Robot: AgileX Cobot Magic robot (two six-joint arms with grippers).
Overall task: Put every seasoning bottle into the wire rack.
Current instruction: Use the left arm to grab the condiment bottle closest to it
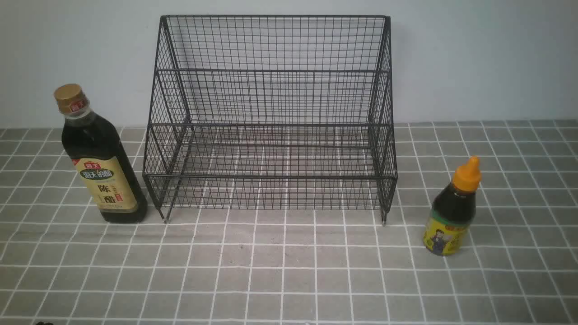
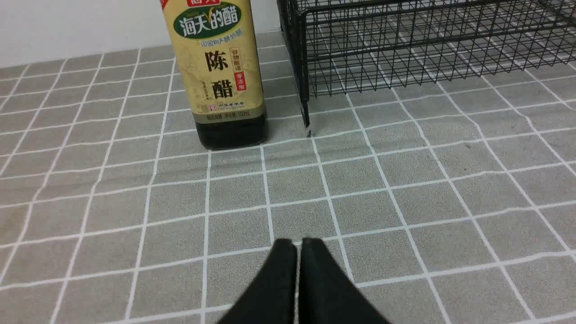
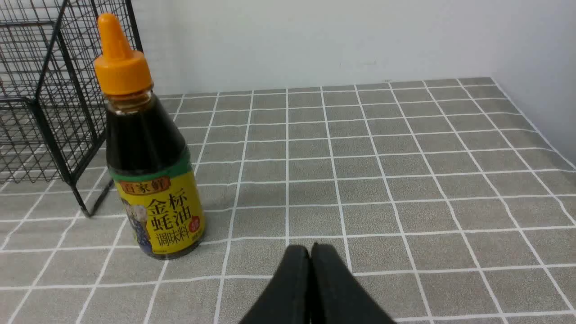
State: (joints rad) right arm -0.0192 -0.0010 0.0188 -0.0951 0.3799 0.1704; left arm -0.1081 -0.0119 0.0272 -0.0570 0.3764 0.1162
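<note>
Bottles (image 1: 103,174) (image 1: 451,216) upright, flanking wire rack (image 1: 271,178)

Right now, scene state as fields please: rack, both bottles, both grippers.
black two-tier wire-mesh rack: no bottle inside
tall gold-capped beige-labelled dark bottle: upright on grey tiled table, left of rack, outside it
short orange-capped yellow-labelled dark bottle: upright, right of rack, outside it
left gripper: shut, holding nothing
right gripper: shut, holding nothing
progress: zero of two bottles racked
</note>
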